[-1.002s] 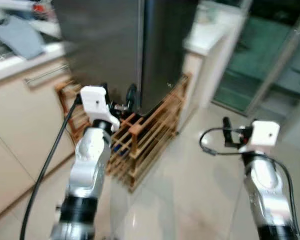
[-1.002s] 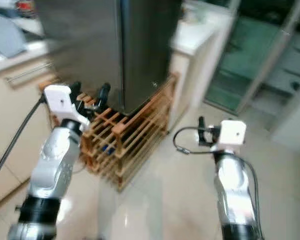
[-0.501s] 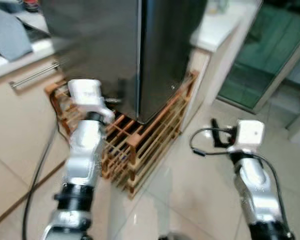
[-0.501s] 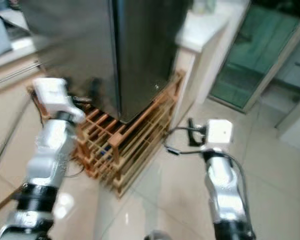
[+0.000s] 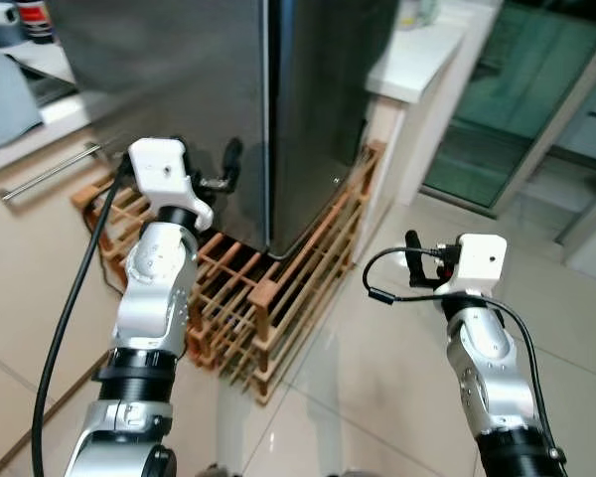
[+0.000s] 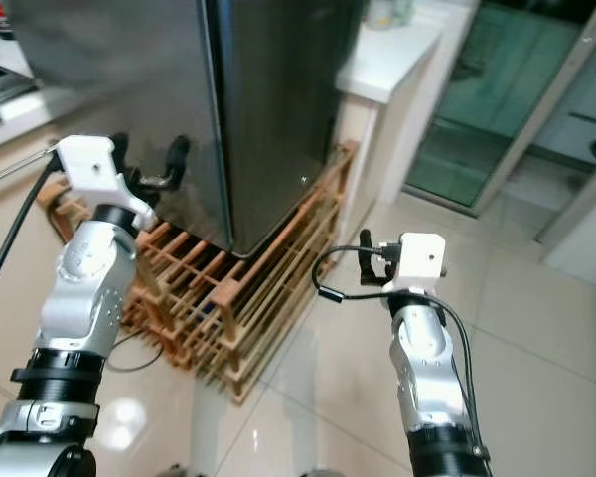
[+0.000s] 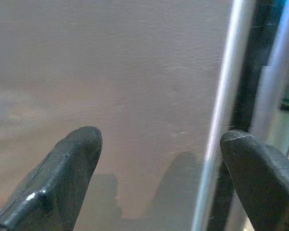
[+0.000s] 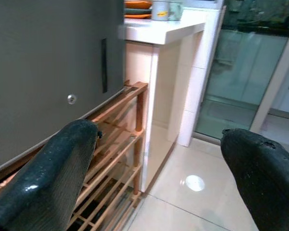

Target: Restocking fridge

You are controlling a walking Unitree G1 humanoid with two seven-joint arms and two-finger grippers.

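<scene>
Nearest, pale tiled floor point(image 5: 377, 397) lies open to the right. The right gripper point(image 6: 366, 260) is raised over it, fingers apart, holding nothing, aimed toward the wooden rack's point(image 5: 278, 298) corner. The rack hugs the base of the steel fridge point(image 5: 228, 89), its doors closed. The left gripper point(image 5: 204, 164) is held close before the left door, fingers point(image 7: 72, 163) spread, empty, near the door seam point(image 7: 221, 110). Beyond, a white counter point(image 5: 417, 60) and glass doors point(image 5: 517, 89) border the right.
</scene>
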